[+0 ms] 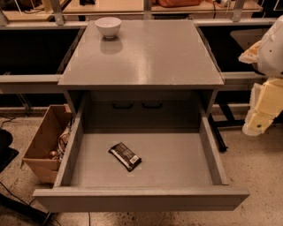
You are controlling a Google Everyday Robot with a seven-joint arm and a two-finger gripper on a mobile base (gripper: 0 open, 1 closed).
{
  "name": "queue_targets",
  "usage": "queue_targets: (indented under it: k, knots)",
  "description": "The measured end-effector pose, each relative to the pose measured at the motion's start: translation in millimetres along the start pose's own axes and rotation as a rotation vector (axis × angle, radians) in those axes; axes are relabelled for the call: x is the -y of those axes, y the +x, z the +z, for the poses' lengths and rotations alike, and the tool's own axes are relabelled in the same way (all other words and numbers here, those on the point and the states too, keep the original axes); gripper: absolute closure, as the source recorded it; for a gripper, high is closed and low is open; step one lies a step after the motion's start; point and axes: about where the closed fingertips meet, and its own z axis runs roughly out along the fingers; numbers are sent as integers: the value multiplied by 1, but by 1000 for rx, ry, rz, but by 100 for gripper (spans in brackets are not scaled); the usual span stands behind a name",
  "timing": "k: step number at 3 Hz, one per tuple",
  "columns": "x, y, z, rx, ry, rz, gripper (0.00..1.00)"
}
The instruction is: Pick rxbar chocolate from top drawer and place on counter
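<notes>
The rxbar chocolate (125, 156), in a dark wrapper with pale marks, lies flat and slanted on the floor of the top drawer (141, 199), left of its middle. The drawer is pulled fully open toward me. The grey counter (146, 57) sits directly above it. My gripper (258, 117), pale yellow-white, hangs at the right edge of the view. It is outside the drawer's right wall and well apart from the bar. It holds nothing that I can see.
A white bowl (108, 26) stands at the back left of the counter. A brown cardboard box (44, 141) with items in it sits on the floor to the left of the drawer. Tan wooden tabletops (115, 8) run along the back.
</notes>
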Motion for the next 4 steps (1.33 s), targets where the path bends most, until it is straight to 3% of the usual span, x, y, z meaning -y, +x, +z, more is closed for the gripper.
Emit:
queue_targets:
  k: [2,3,4]
  knots:
    - [2,-3,4,19,6,10,0]
    - [8,-1,51,114,-32,121,0]
    - [42,-22,136,205,-51,299,0]
